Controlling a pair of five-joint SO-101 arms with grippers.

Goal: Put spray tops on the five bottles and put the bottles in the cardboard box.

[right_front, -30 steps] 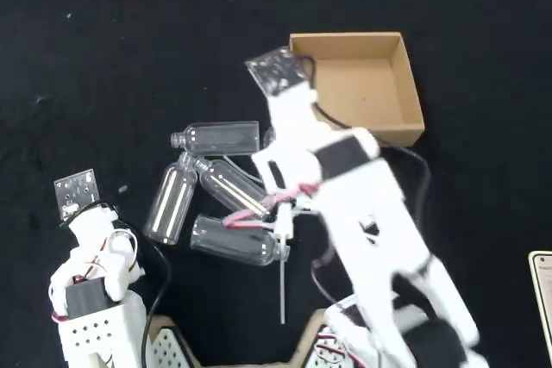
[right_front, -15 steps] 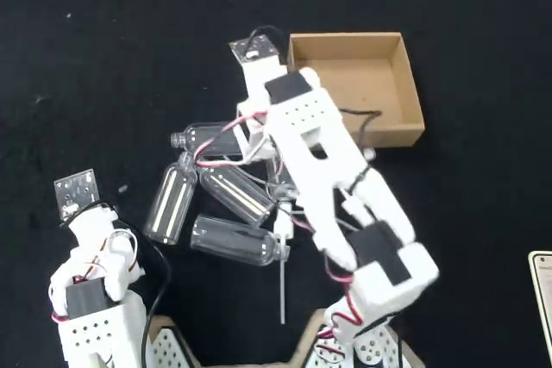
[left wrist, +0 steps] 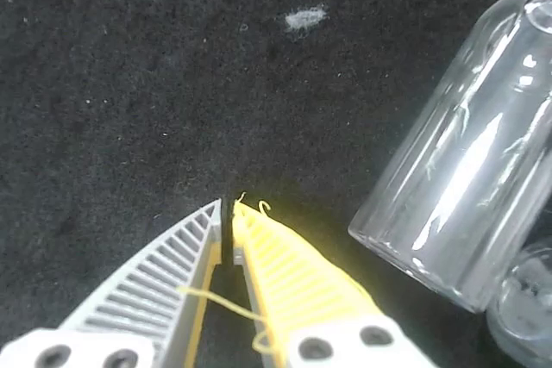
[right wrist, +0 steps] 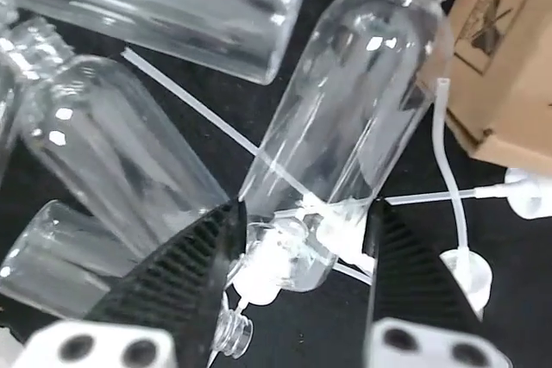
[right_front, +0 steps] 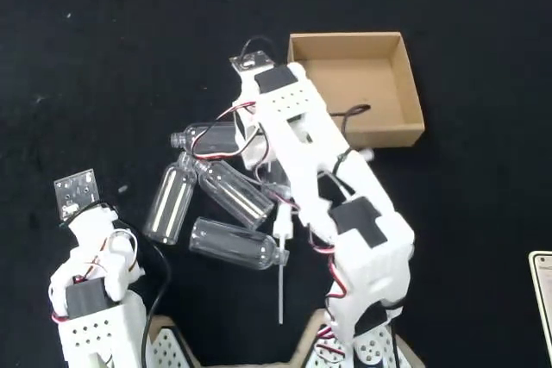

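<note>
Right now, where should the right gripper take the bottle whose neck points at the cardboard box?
Likely across the bottle body near its base, coming from above: it lies flat, and the right gripper has open jaws either side of that end. Avoid the narrow neck and the thin tube crossing it.

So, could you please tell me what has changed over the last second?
The right arm swung left and folded in over the pile. Its open right gripper now straddles a bottle without gripping it. The other bottles, cardboard box and shut left gripper stayed put.
</note>
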